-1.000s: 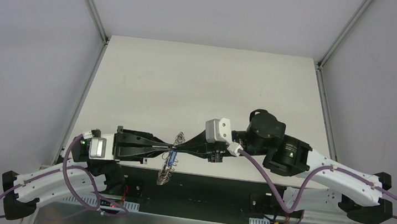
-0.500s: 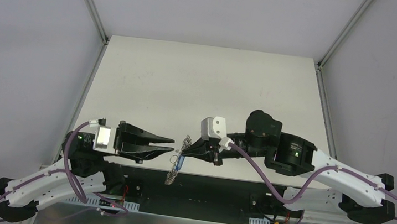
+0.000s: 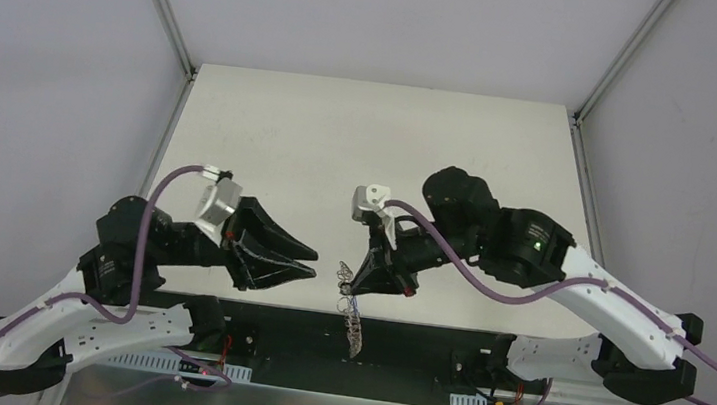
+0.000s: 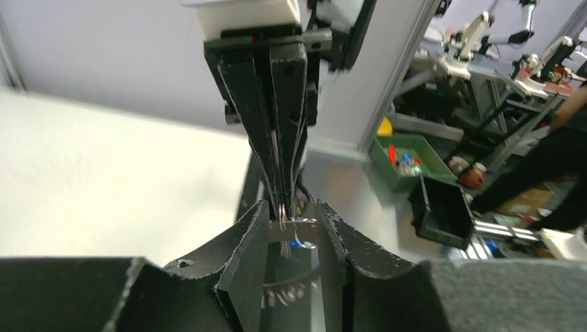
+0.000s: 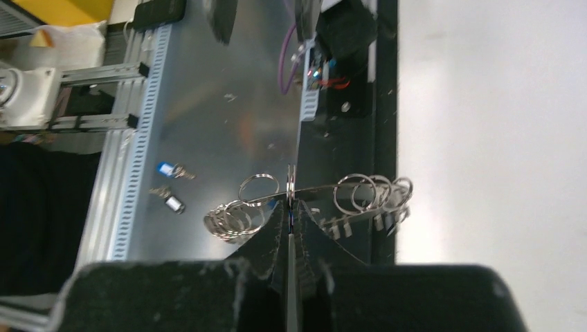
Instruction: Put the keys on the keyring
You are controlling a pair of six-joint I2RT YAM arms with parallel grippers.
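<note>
Two sets of fingers meet over the near edge of the desk, and neither holds a key. On the left, my left fingers stand parted and empty, tips aimed right, near the keyring but apart from it. Centre: the keyring hangs in the air, pinched edge-on, its wire loops fanning to both sides. On the right, my right fingers are closed tight on that thin edge. The keys, one blue-tagged, lie on the grey metal shelf below and nearer than the desk, well apart from both sets of fingers. My worry is that so slim a pinch may let the ring swivel or slip and fall. Its loops could also snag my left tips. Reaching the keys looks awkward, since arm bases and cables crowd that shelf.
</note>
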